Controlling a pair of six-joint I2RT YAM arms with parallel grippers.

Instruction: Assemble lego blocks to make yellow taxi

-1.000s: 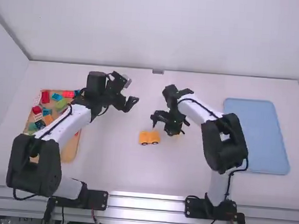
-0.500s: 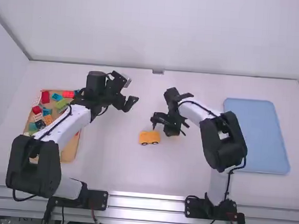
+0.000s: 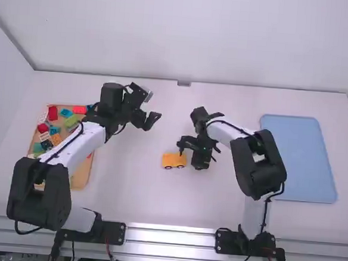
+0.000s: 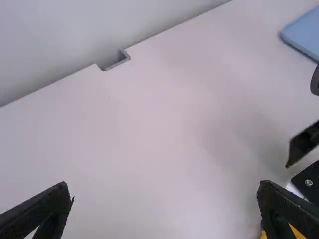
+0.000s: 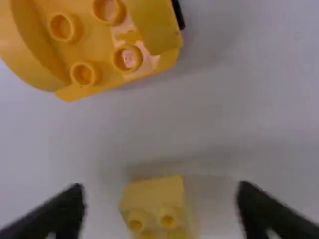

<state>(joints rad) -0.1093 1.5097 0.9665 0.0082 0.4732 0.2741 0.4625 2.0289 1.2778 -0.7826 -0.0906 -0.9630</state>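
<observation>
Near the middle of the table, the yellow car base [image 3: 173, 160] stands in the high view; its studded top [image 5: 94, 45] fills the upper left of the right wrist view. My right gripper [image 3: 200, 159] is low, just right of the car base. In the right wrist view a small yellow block [image 5: 154, 206] lies between the spread fingers of the right gripper [image 5: 159, 211], touching neither. My left gripper [image 3: 153, 118] is up and left of the car base, and the left gripper [image 4: 164, 199] is open with nothing between its fingers.
A wooden tray [image 3: 82, 173] with several coloured blocks sits at the left, partly under the left arm. A blue tray [image 3: 300, 157] lies at the right. The right arm's black parts [image 4: 305, 144] edge into the left wrist view.
The right gripper has moved slightly toward the camera side and covers the small yellow block, which showed beneath it before in the high view. The left arm has kept still.
</observation>
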